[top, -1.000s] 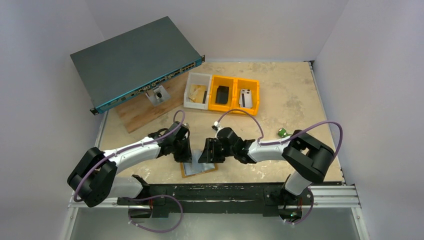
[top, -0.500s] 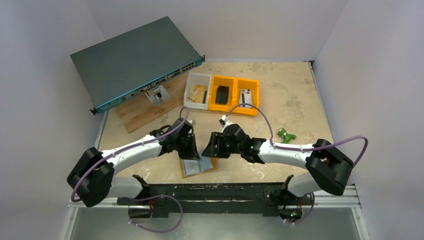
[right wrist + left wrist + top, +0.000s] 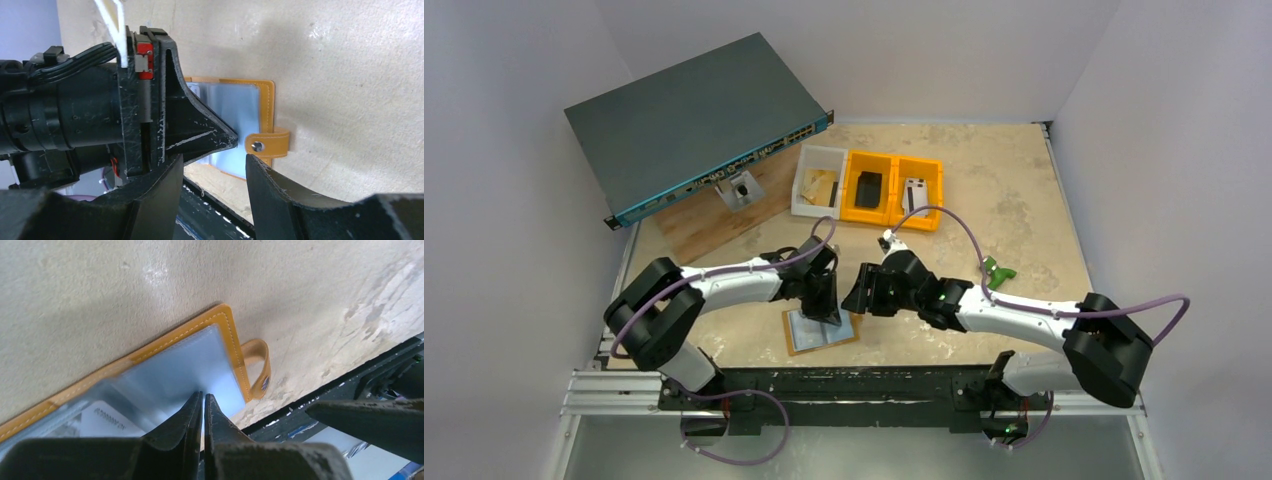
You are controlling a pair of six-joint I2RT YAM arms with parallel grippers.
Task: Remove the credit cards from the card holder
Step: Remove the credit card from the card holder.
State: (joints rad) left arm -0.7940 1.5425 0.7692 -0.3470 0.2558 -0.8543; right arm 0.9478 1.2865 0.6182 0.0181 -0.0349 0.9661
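Left gripper (image 3: 203, 396), fingers (image 3: 187, 420) pressed together, rests on the open holder (image 3: 819, 333); right gripper (image 3: 212, 160) hangs spread by the tab (image 3: 267, 142). The tips may skid on the sleeve (image 3: 170, 372), shifting it.

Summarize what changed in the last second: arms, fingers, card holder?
Both grippers shifted right. The left gripper now sits over the open card holder, fingers shut at its pale inside; the right gripper backed off right, fingers open, elbow swung out low. Nothing visibly taken or released. Card holder, bins and network switch stayed put.
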